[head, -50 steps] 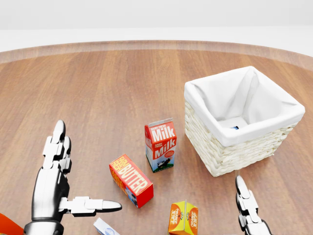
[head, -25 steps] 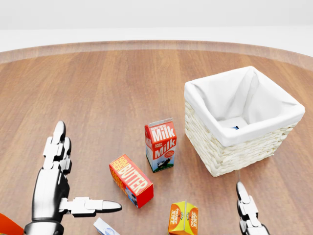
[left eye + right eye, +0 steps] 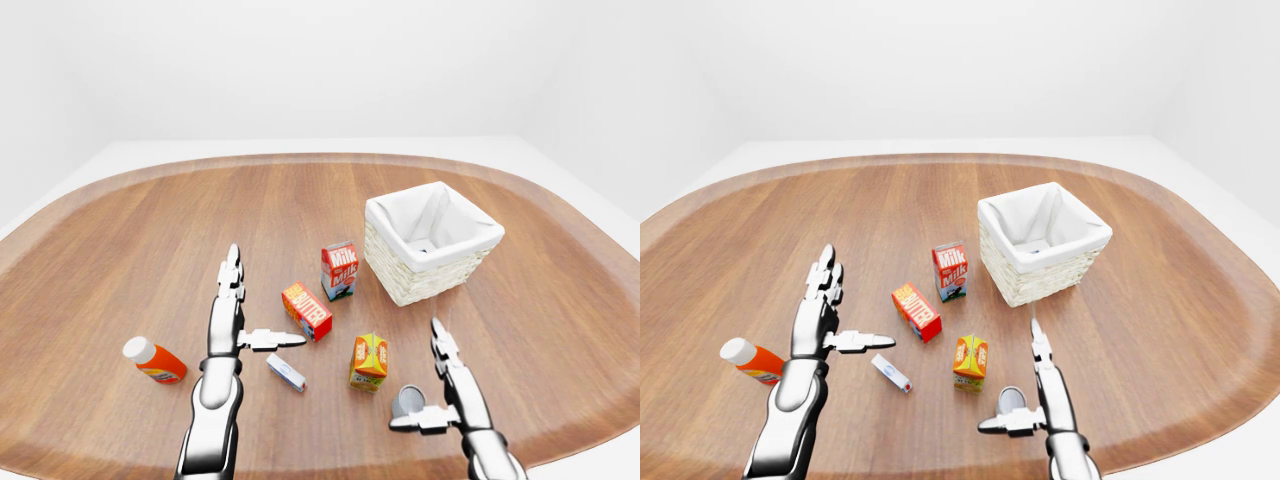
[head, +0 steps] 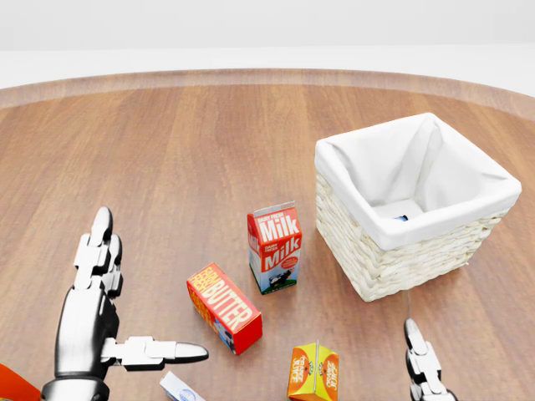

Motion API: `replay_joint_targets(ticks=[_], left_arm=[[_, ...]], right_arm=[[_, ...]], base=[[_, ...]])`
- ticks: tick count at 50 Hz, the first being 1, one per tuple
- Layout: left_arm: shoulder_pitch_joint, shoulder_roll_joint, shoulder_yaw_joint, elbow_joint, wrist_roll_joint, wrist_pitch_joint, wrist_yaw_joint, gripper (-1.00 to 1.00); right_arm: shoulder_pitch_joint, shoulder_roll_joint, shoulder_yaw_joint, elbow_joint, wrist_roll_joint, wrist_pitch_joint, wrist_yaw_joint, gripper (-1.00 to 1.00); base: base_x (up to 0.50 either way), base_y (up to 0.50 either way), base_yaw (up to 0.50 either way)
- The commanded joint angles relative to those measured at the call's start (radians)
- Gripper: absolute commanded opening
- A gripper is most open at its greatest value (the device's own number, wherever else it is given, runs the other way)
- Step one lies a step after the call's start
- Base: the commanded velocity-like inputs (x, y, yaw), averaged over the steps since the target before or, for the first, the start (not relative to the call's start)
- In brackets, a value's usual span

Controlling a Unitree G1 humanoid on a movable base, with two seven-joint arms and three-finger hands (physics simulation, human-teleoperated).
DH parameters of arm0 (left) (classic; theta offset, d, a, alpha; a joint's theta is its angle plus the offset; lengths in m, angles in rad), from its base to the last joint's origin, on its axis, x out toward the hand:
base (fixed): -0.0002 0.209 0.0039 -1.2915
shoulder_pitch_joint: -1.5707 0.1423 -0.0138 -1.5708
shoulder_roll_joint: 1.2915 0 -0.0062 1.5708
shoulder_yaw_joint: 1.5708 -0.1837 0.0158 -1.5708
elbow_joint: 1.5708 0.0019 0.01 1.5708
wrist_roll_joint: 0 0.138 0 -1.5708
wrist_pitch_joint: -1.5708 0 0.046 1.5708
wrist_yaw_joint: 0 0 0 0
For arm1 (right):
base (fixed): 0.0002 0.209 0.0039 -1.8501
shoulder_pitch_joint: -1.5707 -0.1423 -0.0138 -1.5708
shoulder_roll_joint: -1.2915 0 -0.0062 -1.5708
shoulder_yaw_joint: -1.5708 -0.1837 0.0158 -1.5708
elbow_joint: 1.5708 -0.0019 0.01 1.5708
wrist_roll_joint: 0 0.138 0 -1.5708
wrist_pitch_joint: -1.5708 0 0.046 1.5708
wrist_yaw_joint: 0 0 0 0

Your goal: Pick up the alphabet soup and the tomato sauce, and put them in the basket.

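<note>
1. Though low near the left-eye view's bottom edge, R hand point(image 3: 452, 392) plainly released: fingers straight, thumb out sideways, grasping nothing.
2. Just above that thumb: grey can point(image 3: 407, 401), end-on, label hidden. Likely one of the two task cans; can't tell which.
3. L hand point(image 3: 226, 328) likewise slack, fingers spread flat, thumb pointing right, above bare table point(image 3: 120, 250). Nothing in it.
4. Near L thumb: small box point(image 3: 286, 372) and butter point(image 4: 223, 307); farther left, bottle point(image 3: 154, 361) lying down.
5. Between hands: juice point(image 4: 313, 373); above it, milk point(image 4: 274, 247), upright.
6. Upper right, well apart from both hands: basket point(image 3: 425, 282), white liner, upright. Blue speck point(image 4: 401, 218) at its bottom, too small to ID; poss. a can already dropped in, poss. not.
7. Progress, as judged: at best half done. Grey can not yet grasped, not in basket.
8. Left to do: close R hand on can, lift, carry up-right to basket, drop. Second can nowhere visible on table.
</note>
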Motion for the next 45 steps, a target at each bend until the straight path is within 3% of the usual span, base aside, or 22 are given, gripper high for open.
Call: replay_joint_targets(ticks=[1,5,6,11,19,24,45], left_arm=[[0.004,-0.001,0.001,-0.013,-0.018,0.000,-0.009,1.00],[0.007,-0.001,0.001,-0.017,-0.018,0.000,-0.009,1.00],[0.005,-0.001,0.002,-0.012,-0.018,0.000,-0.009,1.00],[0.002,0.000,0.004,-0.007,-0.020,0.000,-0.010,1.00],[0.002,-0.001,0.003,-0.007,-0.018,0.000,-0.008,1.00],[0.003,-0.001,0.002,-0.006,-0.018,0.000,-0.008,1.00],[0.004,-0.001,0.002,-0.007,-0.018,0.000,-0.009,1.00]], right_arm=[[0.024,0.003,0.004,-0.035,0.001,0.000,0.008,1.00],[0.004,-0.001,-0.002,0.088,-0.021,0.000,-0.022,1.00],[0.025,0.002,0.004,-0.013,-0.008,0.000,0.001,1.00],[0.029,0.003,0.004,-0.034,-0.011,0.000,0.007,1.00],[-0.026,-0.007,-0.012,0.154,-0.036,0.000,-0.036,1.00],[-0.012,-0.006,-0.007,0.071,-0.023,0.000,-0.014,1.00],[-0.061,-0.017,-0.016,0.217,-0.042,0.000,-0.053,1.00]], base=[[0.00,0.00,0.00],[0.00,0.00,0.00],[0.00,0.00,0.00],[0.00,0.00,0.00],[0.00,0.00,0.00],[0.00,0.00,0.00],[0.00,0.00,0.00]])
